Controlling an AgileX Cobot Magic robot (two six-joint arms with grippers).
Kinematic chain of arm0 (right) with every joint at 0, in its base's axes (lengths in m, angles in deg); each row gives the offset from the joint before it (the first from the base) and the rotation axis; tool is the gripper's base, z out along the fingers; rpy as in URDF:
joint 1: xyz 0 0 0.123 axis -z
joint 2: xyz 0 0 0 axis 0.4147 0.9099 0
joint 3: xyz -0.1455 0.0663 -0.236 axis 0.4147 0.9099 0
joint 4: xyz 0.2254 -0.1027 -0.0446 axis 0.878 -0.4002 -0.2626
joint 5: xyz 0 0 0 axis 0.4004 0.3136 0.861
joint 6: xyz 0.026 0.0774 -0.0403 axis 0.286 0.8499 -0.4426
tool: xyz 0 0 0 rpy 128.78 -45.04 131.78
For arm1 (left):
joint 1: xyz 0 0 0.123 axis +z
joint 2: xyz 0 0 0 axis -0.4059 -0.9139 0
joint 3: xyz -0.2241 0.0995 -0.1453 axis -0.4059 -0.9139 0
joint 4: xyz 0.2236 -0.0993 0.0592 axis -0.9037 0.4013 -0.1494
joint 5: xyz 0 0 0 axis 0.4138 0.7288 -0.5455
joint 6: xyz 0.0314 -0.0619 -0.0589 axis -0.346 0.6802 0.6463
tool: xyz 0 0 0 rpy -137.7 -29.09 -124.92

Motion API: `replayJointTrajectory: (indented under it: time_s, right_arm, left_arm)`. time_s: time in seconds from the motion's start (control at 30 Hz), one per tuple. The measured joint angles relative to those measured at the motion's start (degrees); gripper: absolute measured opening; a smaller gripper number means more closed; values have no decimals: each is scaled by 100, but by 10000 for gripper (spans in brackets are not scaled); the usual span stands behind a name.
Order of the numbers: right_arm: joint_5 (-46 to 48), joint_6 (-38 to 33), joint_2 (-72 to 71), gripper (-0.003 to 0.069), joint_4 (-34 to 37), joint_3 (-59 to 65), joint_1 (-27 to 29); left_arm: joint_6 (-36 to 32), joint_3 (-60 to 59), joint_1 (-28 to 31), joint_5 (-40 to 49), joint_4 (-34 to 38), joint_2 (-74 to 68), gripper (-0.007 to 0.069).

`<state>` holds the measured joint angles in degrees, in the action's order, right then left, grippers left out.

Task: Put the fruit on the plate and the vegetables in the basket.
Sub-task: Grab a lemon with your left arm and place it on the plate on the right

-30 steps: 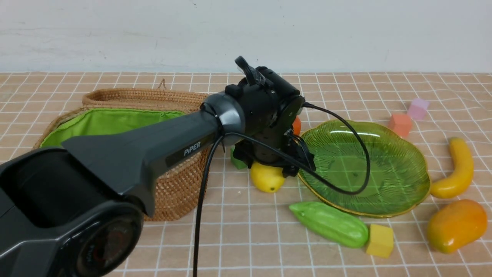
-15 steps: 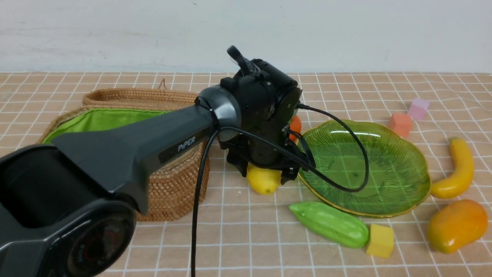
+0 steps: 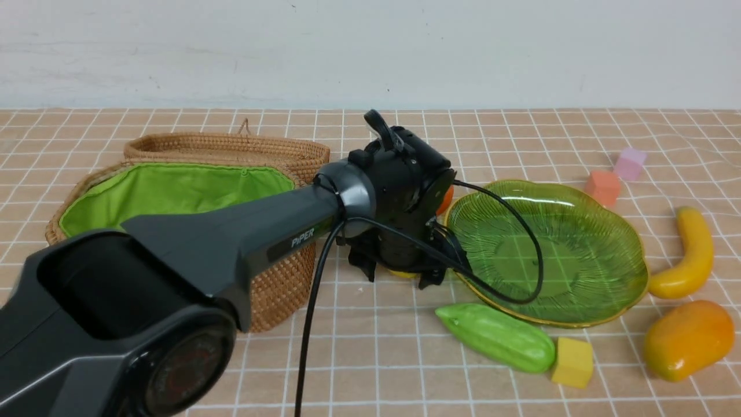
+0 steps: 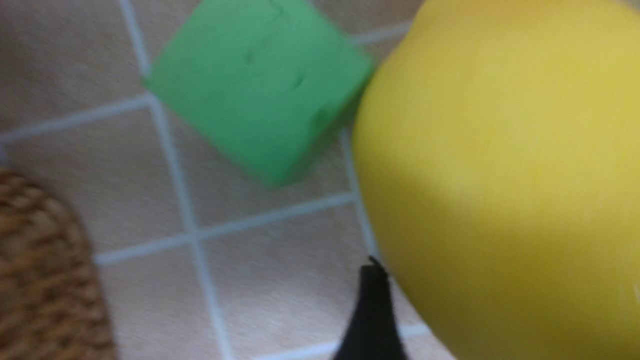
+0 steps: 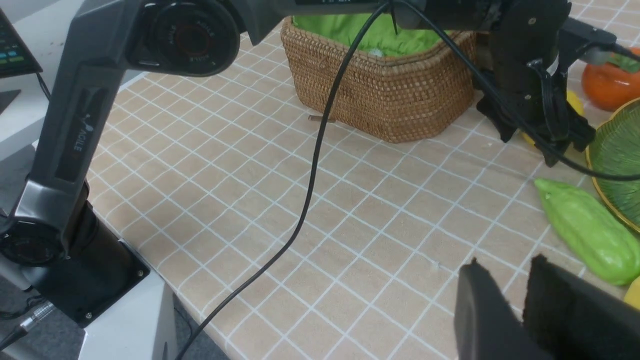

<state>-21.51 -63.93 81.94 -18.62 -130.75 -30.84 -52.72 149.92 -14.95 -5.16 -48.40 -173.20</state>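
Basket [image 3: 173, 191], left of frame: open, only green lining showing. Plate [image 3: 550, 249], centre right: bare glass. Between them on the bench [image 3: 376, 359], the left hand [image 3: 398, 277] is spread wide astride the lemon [image 4: 500, 175] (one fingertip [image 4: 372, 310] just beside it). Right hand [image 5: 507, 270], lower right: opening unclear.

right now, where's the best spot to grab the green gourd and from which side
Grip the green gourd across its thick middle, coming straight down from above. It lies flat and long, narrowing to a point at one end, and the yellow cube sits against the other end. The plate rim is close behind it, so room on that side looks tight.
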Motion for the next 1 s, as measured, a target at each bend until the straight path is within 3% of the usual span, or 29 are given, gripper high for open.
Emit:
replayJointTrajectory:
  time_s: [0.1, 0.3, 0.37, 0.53, 0.77, 0.87, 0.9, 1.0]
  right_arm:
    - [6, 0, 0, 163, 0, 0, 0]
    - [1, 0, 0, 169, 0, 0, 0]
    - [-17, 0, 0, 169, 6, 0, 0]
    - [-25, -28, 0, 172, 6, 0, 0]
    - [-73, -104, 0, 172, 1, 0, 0]
    - [-240, -111, 0, 172, 1, 0, 0]
    - [-313, -111, 0, 172, 5, 0, 0]
    - [-330, -122, 0, 172, 5, 0, 0]
  left_arm:
    - [45, 0, 0, 5, -173, 0, 432]
    - [297, 0, 0, 119, -659, 0, 33]
    - [305, 0, 0, 139, -731, 28, -13]
    - [274, 0, -8, 549, -759, 182, -13]
    - [-339, -10, -227, 1123, -696, 707, -2]
    - [-657, 245, -225, 1079, -556, 814, 62]
    - [-826, 494, -142, 1079, -381, 773, 143]
    - [-1115, 942, 42, 993, -21, 577, 290]
